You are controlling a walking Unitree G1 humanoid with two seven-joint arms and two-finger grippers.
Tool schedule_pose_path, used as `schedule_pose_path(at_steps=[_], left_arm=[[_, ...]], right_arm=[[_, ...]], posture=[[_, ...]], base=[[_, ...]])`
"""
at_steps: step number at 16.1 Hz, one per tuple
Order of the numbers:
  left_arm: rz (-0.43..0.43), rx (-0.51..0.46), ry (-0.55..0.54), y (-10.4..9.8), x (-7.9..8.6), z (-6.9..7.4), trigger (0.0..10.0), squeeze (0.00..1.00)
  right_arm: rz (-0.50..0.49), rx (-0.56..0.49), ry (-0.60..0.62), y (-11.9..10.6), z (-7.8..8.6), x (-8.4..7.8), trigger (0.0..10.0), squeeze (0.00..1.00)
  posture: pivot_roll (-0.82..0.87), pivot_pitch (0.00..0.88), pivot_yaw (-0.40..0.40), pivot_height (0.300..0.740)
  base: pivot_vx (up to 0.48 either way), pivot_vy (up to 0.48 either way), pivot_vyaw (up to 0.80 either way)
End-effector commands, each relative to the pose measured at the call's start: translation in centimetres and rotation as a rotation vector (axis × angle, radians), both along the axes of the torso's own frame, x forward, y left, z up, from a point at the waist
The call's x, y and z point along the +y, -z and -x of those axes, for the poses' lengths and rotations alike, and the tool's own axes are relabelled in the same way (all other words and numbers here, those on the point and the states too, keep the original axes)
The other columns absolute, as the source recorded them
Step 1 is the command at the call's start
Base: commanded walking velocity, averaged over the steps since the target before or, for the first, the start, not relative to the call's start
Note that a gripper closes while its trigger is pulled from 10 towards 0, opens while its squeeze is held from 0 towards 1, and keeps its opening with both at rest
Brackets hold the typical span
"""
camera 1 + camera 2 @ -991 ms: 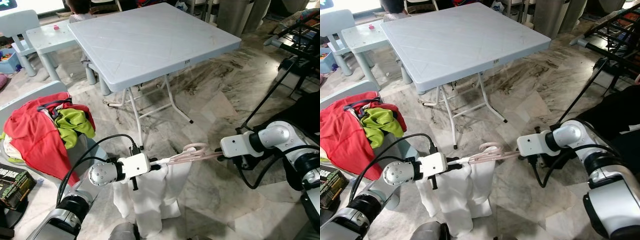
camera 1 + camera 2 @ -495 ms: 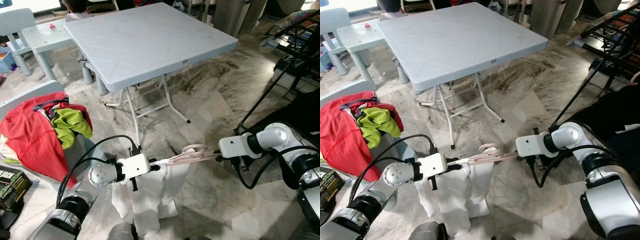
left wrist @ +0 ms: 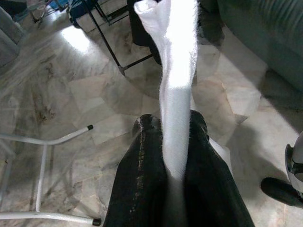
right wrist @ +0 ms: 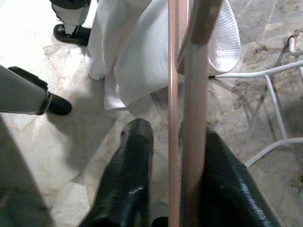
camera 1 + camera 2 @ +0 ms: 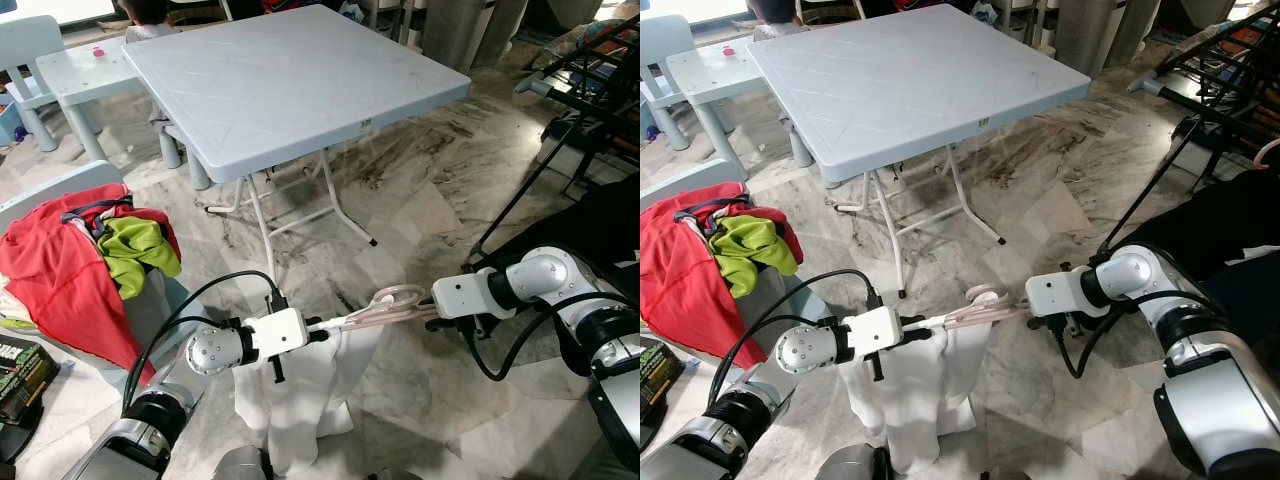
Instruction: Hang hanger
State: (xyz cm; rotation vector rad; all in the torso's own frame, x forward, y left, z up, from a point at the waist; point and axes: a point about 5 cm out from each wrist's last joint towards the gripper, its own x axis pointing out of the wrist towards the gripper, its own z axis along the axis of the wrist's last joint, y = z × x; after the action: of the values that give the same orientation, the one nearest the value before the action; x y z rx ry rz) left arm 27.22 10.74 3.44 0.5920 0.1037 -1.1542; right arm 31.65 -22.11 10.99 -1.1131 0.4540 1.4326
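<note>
Little has shifted between the arms: left gripper (image 5: 318,327) stays clenched on the white garment (image 5: 295,395), right gripper (image 5: 428,311) open around the pink hanger (image 5: 385,306), low over marble floor (image 5: 420,215) before the folding table (image 5: 290,80).

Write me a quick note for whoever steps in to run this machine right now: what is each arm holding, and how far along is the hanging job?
Left end effector: shut on the white garment, which drapes down toward the marble floor.
Right end effector: open around one end of the pink hanger.
The hanger stretches between the two arms, its other end in the top of the garment, its hook up and free.
Done: garment and hanger are picked up and brought together.
Left: whether the garment is fully seated on the hanger cannot be told; the hanger is not hung yet. A black drying rack stands to the robot's right, a likely spot.
</note>
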Motion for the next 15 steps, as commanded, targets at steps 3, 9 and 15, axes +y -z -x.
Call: schedule_pose_path(at_steps=[3, 9, 15], left_arm=[[-0.003, -0.040, 0.003, -0.69, 0.13, -0.58, 0.0, 0.00], [-0.029, -0.036, 0.018, -0.49, 0.23, -0.51, 0.0, 0.00], [-0.030, -0.048, -0.001, -0.61, 0.62, -0.75, 0.0, 0.00]], right_arm=[[0.023, 0.002, -0.008, -0.62, -0.13, -0.55, 0.0, 0.00], [0.028, 0.051, -0.041, -0.80, 0.11, -0.49, 0.0, 0.00], [-0.072, 0.049, 0.021, 0.00, 0.67, -0.59, 0.0, 0.00]], posture=[[-0.10, 0.000, -0.024, 0.740], [-0.10, 0.000, -0.019, 0.740], [-0.10, 0.000, -0.009, 0.740]], base=[[0.000, 0.000, 0.00], [0.000, 0.000, 0.00], [0.000, 0.000, 0.00]])
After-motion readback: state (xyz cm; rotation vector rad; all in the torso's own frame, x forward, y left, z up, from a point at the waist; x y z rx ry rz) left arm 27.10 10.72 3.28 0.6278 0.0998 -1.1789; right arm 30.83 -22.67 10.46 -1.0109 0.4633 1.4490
